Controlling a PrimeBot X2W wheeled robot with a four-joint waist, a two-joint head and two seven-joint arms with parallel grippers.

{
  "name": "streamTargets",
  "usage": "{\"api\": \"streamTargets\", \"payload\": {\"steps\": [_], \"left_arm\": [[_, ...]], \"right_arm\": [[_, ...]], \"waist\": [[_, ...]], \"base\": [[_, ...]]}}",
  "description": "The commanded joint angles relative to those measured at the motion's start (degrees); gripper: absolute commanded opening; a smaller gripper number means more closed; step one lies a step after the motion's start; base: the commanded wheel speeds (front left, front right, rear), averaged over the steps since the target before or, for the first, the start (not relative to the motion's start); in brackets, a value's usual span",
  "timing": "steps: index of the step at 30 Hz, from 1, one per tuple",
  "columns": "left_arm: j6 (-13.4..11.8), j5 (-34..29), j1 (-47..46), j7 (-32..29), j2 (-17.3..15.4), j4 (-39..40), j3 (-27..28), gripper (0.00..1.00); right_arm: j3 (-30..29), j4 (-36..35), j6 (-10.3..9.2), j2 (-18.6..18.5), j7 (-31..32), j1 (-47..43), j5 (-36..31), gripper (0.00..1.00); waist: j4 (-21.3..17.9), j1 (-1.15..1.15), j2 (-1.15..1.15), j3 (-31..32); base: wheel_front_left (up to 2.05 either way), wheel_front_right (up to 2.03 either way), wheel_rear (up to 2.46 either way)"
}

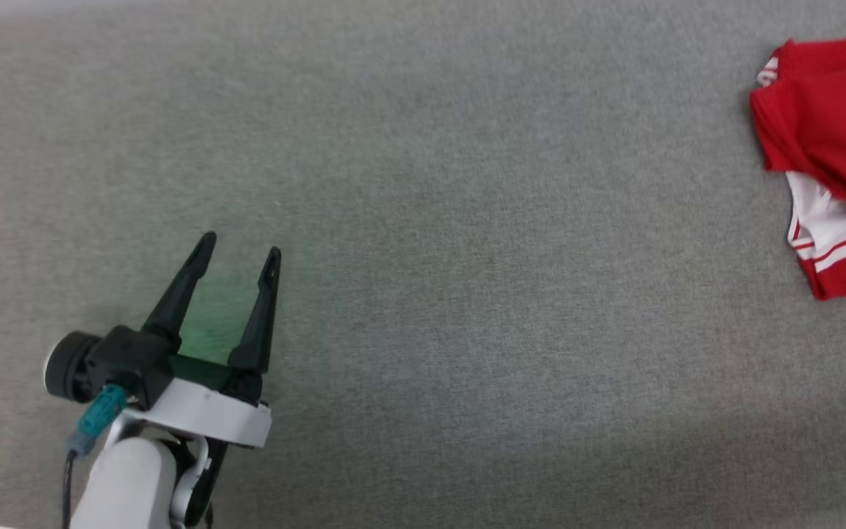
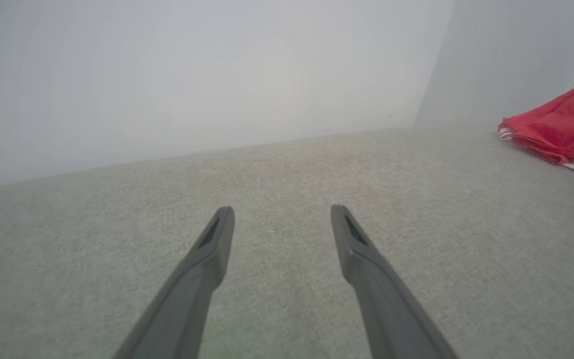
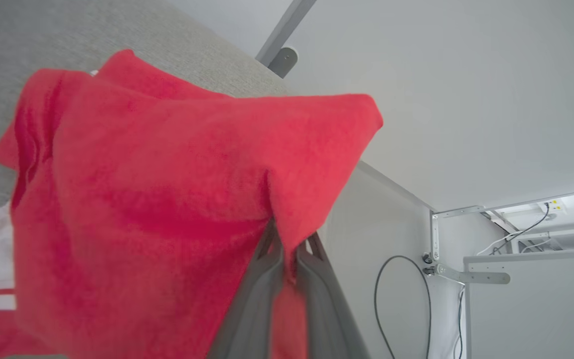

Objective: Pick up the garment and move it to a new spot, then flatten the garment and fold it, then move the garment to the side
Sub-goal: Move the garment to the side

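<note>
Right wrist view: nearest, the right claw [image 3: 291, 252] is pinched together on a fold of the bright-red sports garment [image 3: 142, 199], whose cloth peaks over the grip, probably raised to carry it to a new spot. In the head view the left claw [image 1: 241, 244] hovers empty, spread wide, well apart from the cloth, over the grey bench [image 1: 467, 294]. Farther right, the garment's white-striped hem [image 1: 830, 235] is cut off by the frame edge, its full shape unclear.

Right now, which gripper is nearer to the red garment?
Right. The right gripper is shut on the garment; the open left gripper is over the grey surface, apart from it.
</note>
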State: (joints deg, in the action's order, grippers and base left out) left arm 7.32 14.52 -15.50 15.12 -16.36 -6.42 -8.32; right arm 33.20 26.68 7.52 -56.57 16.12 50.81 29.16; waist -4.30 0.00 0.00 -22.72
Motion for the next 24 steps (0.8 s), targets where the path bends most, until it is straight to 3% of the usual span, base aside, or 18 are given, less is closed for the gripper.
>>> {"api": "streamTargets", "payload": {"steps": [1,12,24], "left_arm": [[0.13,-0.48,-0.87,-0.01,-0.19,0.1,-0.24,1.0],[0.18,-0.03,-5.59,-0.01,-2.02,-0.16,-4.48,1.0],[0.04,1.18,-8.45,-0.04,-2.96,-1.4,-7.86,1.0]], "right_arm": [[0.08,0.66,-0.07,-0.33,-0.58,1.12,-0.98,0.0],[1.44,10.8,-0.07,-0.56,-5.65,6.54,-11.49,0.0],[-4.71,22.56,-0.07,6.55,-7.66,7.69,-14.79,0.0]], "waist": [[-2.04,0.0,0.0,-2.78],[-3.28,0.0,0.0,-7.33],[-0.69,0.0,0.0,-9.51]], "base": [[0.0,0.0,0.0],[0.0,0.0,0.0],[0.0,0.0,0.0]]}}
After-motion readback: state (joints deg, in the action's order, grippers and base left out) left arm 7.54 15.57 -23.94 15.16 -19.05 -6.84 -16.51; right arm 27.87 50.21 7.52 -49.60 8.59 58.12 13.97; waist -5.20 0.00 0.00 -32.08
